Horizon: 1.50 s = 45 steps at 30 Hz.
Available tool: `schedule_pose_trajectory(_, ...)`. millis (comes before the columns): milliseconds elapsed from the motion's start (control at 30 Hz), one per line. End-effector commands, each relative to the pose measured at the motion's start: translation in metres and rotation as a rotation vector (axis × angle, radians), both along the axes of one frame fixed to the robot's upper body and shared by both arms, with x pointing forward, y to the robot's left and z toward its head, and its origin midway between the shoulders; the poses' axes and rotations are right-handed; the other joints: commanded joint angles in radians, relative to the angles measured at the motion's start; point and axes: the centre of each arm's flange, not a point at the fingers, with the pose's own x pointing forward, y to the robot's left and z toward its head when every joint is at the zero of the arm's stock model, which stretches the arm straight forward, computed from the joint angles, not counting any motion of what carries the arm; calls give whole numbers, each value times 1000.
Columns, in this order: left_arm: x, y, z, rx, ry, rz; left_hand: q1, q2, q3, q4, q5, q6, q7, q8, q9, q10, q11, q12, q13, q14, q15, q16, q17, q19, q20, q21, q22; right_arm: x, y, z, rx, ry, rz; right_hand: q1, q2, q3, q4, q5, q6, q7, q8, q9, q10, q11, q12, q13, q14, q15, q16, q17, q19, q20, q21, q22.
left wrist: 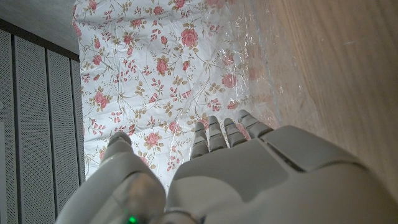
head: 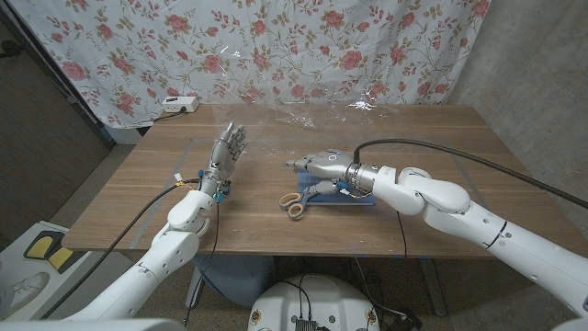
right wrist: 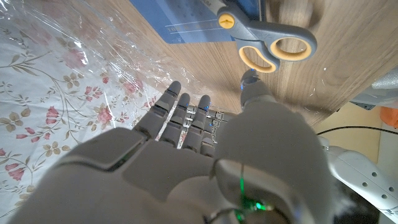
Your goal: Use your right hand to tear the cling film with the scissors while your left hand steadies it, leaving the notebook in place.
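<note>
Thin, slippery cling film is hanging taut at the counter's far middle. Stiff scissors, best grasped by their loops, are lying under the right robot hand, hovering open-fingered; the left robot hand is standing open, holding nothing.

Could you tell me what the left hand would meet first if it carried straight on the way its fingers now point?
Most likely the cling film. The left hand stands open above the table, fingers aimed toward the flowered curtain; in the left wrist view the clear sheet hangs just beyond the fingertips, though depth is unclear.
</note>
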Motion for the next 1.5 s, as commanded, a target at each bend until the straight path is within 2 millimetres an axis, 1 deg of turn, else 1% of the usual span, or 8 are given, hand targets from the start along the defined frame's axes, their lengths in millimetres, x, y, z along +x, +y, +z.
schedule_pose_trajectory(33, -1, 0, 0, -5, -1, 2, 3, 12, 3, -8, 5, 9, 1, -4, 3, 8, 2, -2, 2, 3, -7, 1, 3, 3, 4, 0, 5, 5, 0, -8, -29, 20, -30, 15, -2, 1, 5, -2, 2, 28, -3, 3, -14, 1, 8, 8, -7, -135, -3, 6, -3, -3, 1, 1)
schedule_pose_trajectory(200, -1, 0, -1, -4, 0, 1, 3, 12, 2, -8, 5, 9, 1, -4, 3, 8, 3, -1, 2, 4, -7, 1, 3, 2, 4, 0, 5, 7, -1, -10, -39, 32, -47, 25, -2, 5, 4, -2, -5, 39, -6, 2, -27, 7, 8, 11, -16, -128, -10, 7, -9, -2, -1, 1)
schedule_pose_trajectory(267, -1, -1, -1, -3, 1, 0, 3, 12, 2, -8, 5, 9, 1, -4, 3, 8, 1, -1, 2, 3, -8, 1, 3, 2, 5, -1, 5, 8, -1, -10, -41, 35, -53, 55, 20, 28, 0, 9, -10, 40, -8, 1, -36, 7, 12, 15, -19, -127, -18, 8, -16, -4, -2, 1)
schedule_pose_trajectory(333, -1, -1, -1, -6, 0, -1, 3, 12, 2, -8, 5, 9, 1, -4, 3, 9, 2, -1, 2, 3, -7, 1, 3, 2, 4, -1, 5, 9, -2, -11, -42, 35, -57, 62, 18, 33, -1, 13, -19, 45, -11, 1, -46, 11, 11, 17, -24, -125, -24, 7, -22, -4, -3, 1)
schedule_pose_trajectory(700, 0, -3, -2, -5, 1, -4, 2, 12, 2, -9, 5, 8, 1, -4, 3, 9, -5, -1, 2, 3, -8, 1, 3, 2, 5, -1, 5, 10, -2, -16, -61, 51, -74, 65, 11, 42, 5, 18, -34, 75, -15, 0, -65, 22, 12, 20, -35, -111, -41, 5, -27, -3, -2, 1)
schedule_pose_trajectory(900, -1, -2, -2, -6, 2, -4, 2, 13, 2, -9, 5, 9, 1, -4, 3, 9, -5, -1, 2, 3, -7, 1, 3, 2, 5, -1, 5, 12, -2, -19, -72, 57, -92, 59, 5, 41, 9, 18, -36, 80, -15, -1, -68, 23, 15, 22, -35, -111, -45, 5, -30, 0, -2, 1)
schedule_pose_trajectory(1067, -1, -1, -2, -4, 4, -4, 2, 13, 2, -9, 5, 9, 1, -4, 3, 8, 2, -1, 2, 3, -6, 1, 3, 1, 5, -1, 5, 14, -4, -20, -77, 53, -110, 53, -2, 40, 12, 18, -32, 96, -12, -2, -65, 29, 18, 23, -36, -106, -50, 3, -27, 0, 0, 1)
schedule_pose_trajectory(1500, -1, 0, 0, -3, 5, -6, 2, 15, 2, -10, 5, 8, 1, -5, 3, 8, 2, -2, 2, 3, -5, 1, 3, 2, 4, 0, 5, 11, -2, -22, -104, 56, -139, 47, -5, 43, 16, 18, -30, 101, -11, -3, -60, 31, 25, 24, -32, -103, -56, 1, -26, 6, 1, 1)
